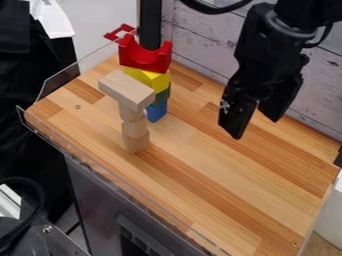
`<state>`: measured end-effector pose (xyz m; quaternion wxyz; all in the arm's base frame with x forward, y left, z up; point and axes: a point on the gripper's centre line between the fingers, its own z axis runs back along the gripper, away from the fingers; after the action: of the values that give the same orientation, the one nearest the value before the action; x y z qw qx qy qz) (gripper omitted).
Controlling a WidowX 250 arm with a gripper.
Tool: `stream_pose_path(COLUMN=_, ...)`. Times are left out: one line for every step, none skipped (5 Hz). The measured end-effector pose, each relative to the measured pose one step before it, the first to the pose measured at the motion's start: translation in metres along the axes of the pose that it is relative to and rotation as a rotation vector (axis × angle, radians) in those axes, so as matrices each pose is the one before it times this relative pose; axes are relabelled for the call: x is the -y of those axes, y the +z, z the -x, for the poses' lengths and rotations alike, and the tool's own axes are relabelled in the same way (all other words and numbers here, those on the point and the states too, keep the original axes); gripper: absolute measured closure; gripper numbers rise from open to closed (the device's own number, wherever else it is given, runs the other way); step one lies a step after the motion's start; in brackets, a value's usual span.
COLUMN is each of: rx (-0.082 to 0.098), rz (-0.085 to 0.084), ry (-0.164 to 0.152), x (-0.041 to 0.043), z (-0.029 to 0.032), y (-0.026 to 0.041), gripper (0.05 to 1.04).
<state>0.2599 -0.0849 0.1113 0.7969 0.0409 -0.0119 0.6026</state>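
My black two-finger tool (256, 129) hangs at the far right, spread wide, above the striped wooden bench (220, 172). To my left stands a pale wooden block tower (135, 129), its slab top overhanging, just nearer than a red-topped yellow, green and blue stack (150, 78). Clear edging (60, 86) lines the bench's left.

Tabletop (220, 170): smooth wood in strips, low sheen. Block stack (135, 132): pale, matt, smooth wood. Arch piece (145, 57): smooth red plastic in appearance. Edge guard (73, 75): clear, glossy plastic. Wall (200, 47): whitewashed, wood-grained planks. Draped cloth (20, 75): black, matt.
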Motion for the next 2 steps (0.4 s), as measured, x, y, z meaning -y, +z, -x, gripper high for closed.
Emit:
stream_pose_path(rx=0.0026, rz=-0.0319, ry=-0.0037, x=-0.0029, z=0.00075, y=-0.00859, gripper=0.084)
stream_pose_path(rx=-0.0101, rz=0.0595, ry=0.0429, x=-0.00978, z=-0.01188, y=-0.00022, gripper=0.084)
